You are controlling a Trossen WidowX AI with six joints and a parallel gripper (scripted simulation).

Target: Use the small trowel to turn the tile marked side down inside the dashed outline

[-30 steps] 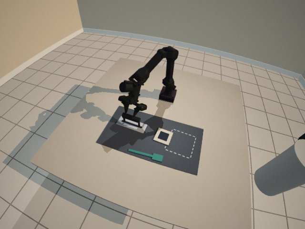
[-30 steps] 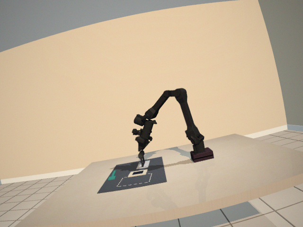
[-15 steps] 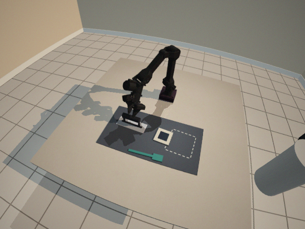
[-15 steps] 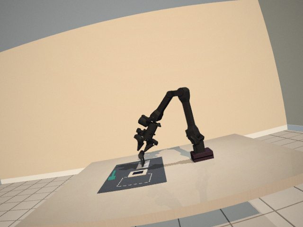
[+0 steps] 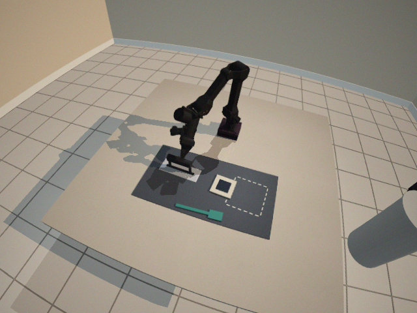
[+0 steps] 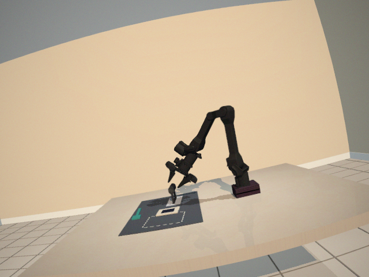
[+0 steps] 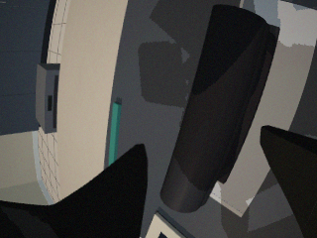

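The trowel, a pale flat plate with a raised black bar handle [image 5: 195,177] [image 6: 178,201] [image 7: 218,109], lies on the dark mat [image 5: 242,223] [image 6: 194,210]. The off-white tile [image 5: 223,185] [image 6: 168,210] lies flat with its dark square face up, beside the trowel and at the near-trowel edge of the dashed outline [image 5: 260,215]. One tile corner shows at the bottom of the wrist view. My gripper [image 5: 183,158] [image 6: 173,184] [image 7: 205,143] is open and empty, tilted, just above the handle. In the wrist view the handle runs slantwise between the fingertips; contact is not visible.
A flat teal spatula-shaped piece [image 5: 215,214] [image 6: 136,215] [image 7: 114,131] lies along the mat's edge, on the side away from the arm's base [image 5: 229,129] [image 6: 245,189]. A grey cylinder [image 5: 380,235] stands past the table's right edge in the top view.
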